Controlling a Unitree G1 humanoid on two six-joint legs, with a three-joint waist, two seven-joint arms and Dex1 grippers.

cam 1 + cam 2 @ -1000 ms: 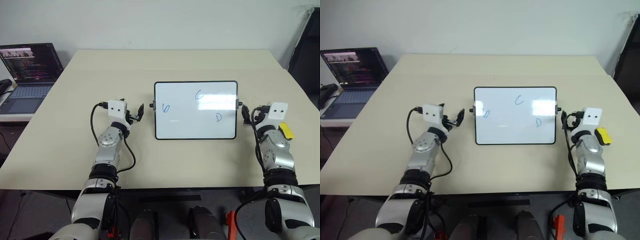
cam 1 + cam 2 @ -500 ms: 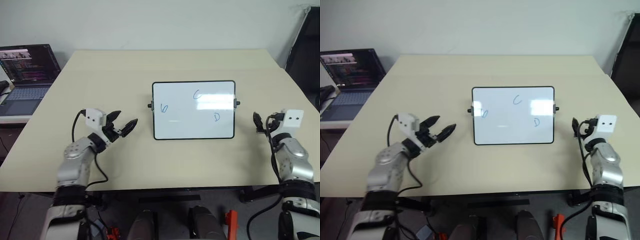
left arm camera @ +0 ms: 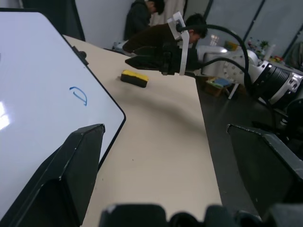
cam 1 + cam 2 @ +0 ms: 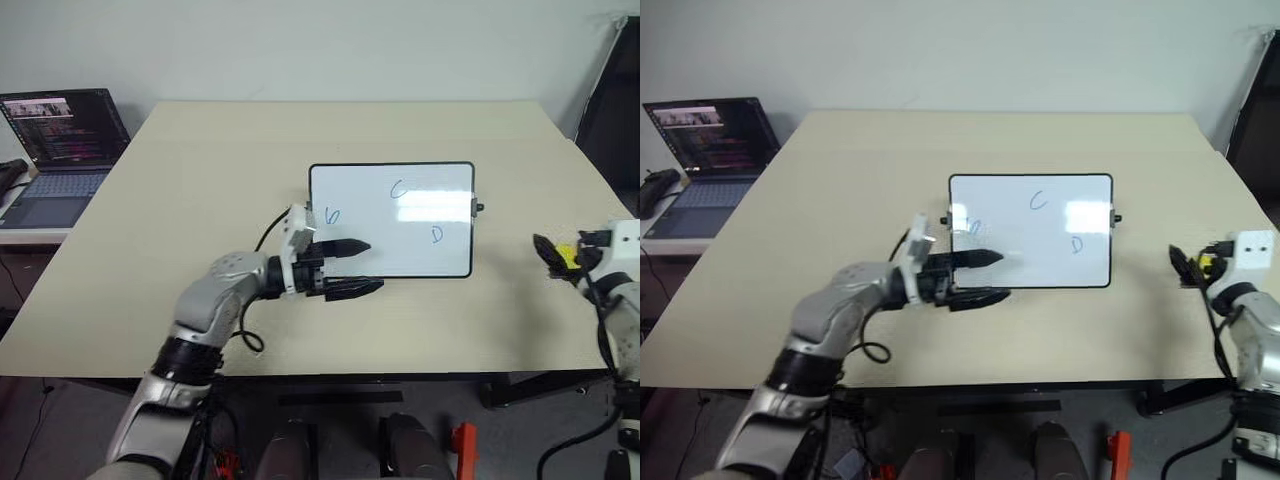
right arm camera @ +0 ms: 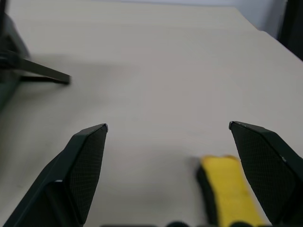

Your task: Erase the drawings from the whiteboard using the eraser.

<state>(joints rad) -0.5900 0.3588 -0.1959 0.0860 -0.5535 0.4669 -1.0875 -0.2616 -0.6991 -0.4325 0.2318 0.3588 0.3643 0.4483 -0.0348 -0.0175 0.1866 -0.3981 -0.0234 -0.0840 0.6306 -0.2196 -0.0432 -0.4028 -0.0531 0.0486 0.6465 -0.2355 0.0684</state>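
The whiteboard stands at mid-table with three blue drawings: a "6", a "C" and a "D". My left gripper is open and points right, one finger in front of the board's lower left corner, the other just off its lower edge. The yellow eraser lies on the table to the right of the board. My right gripper is open, and the right wrist view shows the eraser resting between its spread fingers, close to one finger and not gripped.
An open laptop sits on a side table to the far left. A dark panel stands by the table's far right corner. People sit beyond the table's right edge.
My left arm swung right, from left of the board to its lower left corner, and now points right. The right arm drew back and to the right, bringing the eraser between its fingers.
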